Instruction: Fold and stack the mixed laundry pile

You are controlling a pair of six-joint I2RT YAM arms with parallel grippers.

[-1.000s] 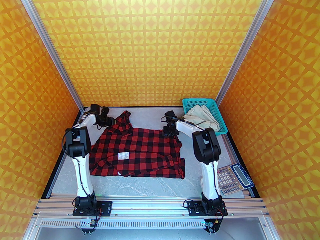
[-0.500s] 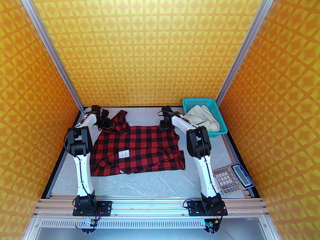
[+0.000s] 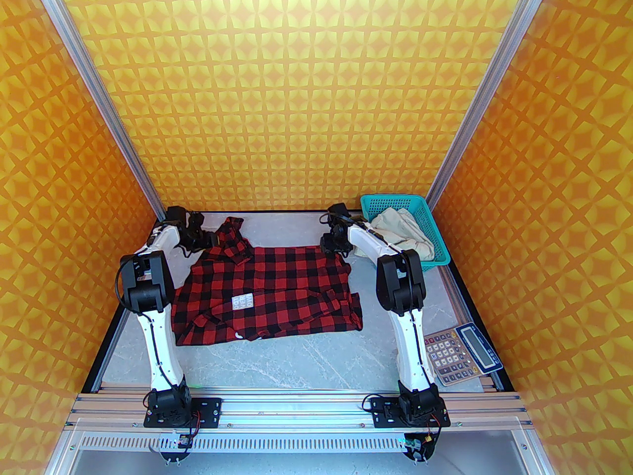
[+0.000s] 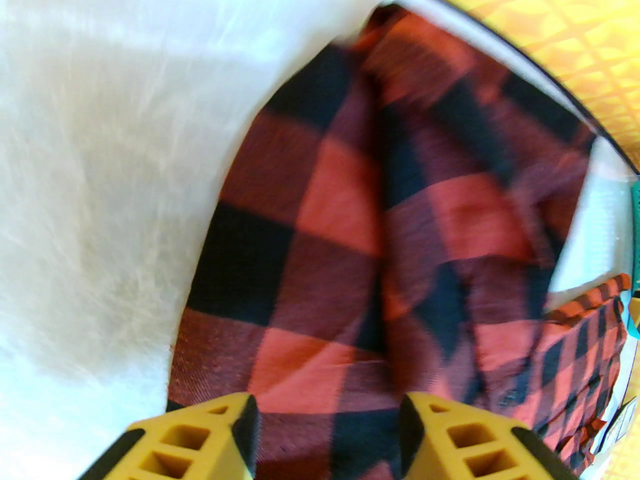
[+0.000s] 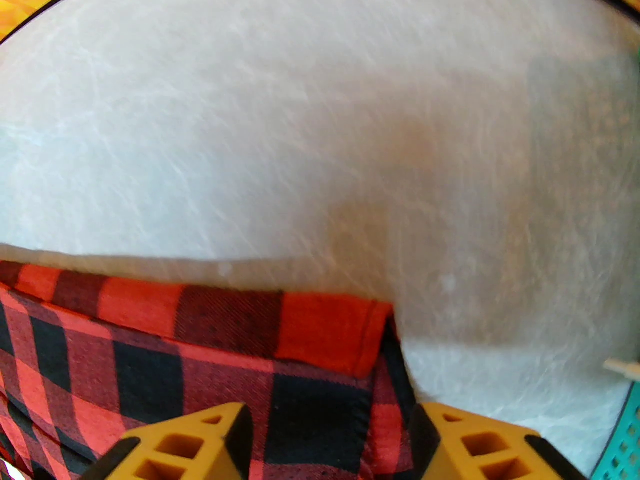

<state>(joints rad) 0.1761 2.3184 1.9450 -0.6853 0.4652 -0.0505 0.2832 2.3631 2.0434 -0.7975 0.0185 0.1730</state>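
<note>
The red-and-black checked shirt [image 3: 269,290] lies spread on the grey table, a white patch near its middle, one sleeve reaching toward the back left. My left gripper [image 3: 207,239] sits low at that sleeve end. In the left wrist view it [image 4: 327,438] is open, with checked cloth [image 4: 350,248] lying between the spread yellow fingers [image 4: 220,438]. My right gripper [image 3: 334,245] is at the shirt's far right corner. It [image 5: 330,443] is open too, over the hemmed corner [image 5: 320,338]. The cream trousers [image 3: 400,233] lie bunched in the teal basket [image 3: 437,260].
The teal basket stands in the back right corner against the wall post. A calculator [image 3: 462,354] lies at the near right, beside the right arm. Bare table [image 3: 296,364] runs between the shirt's near hem and the aluminium rail. Patterned walls close in on three sides.
The right arm moved toward the back wall and dragged the shirt with it, so its near hem sits farther from the front rail. Both grippers' jaws have widened.
</note>
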